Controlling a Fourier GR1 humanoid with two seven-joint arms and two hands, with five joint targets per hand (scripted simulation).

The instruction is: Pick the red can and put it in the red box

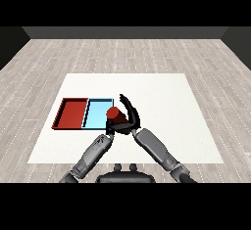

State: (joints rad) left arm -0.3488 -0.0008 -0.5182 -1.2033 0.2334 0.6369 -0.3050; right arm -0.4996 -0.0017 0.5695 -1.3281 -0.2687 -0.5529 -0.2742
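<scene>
**A:** What does the surface look like?

**B:** A white table (147,84), roughly square, plain and unmarked. It sits on a floor (59,55) of pale grey-brown wooden planks that runs back to a dark wall (125,32) at twelve o'clock.

**A:** And what lies on it?

**B:** Two shallow trays, touching side by side, toward nine o'clock from the table's middle. The red tray (71,113) is the outer one; the light blue tray (96,114) lies just to its three o'clock side.

**A:** Where is the red can (115,116)?

**B:** At the blue tray's three o'clock edge, by its near corner. It is held in the right hand (130,116). Whether it stands on the table or is lifted off it, I cannot tell.

**A:** How is that hand set?

**B:** Its fingers curl round the can from the three o'clock side, with some fingers rising past the can toward twelve o'clock. The right forearm (156,148) runs back to five o'clock.

**A:** The other hand?

**B:** The left hand (111,129) is just at the can's six o'clock, mostly hidden behind the can and the right hand. I cannot tell how its fingers stand. Its forearm (93,153) comes in from seven o'clock.

**A:** Is the can in the red tray?

**B:** No, the blue tray lies between them.
</scene>
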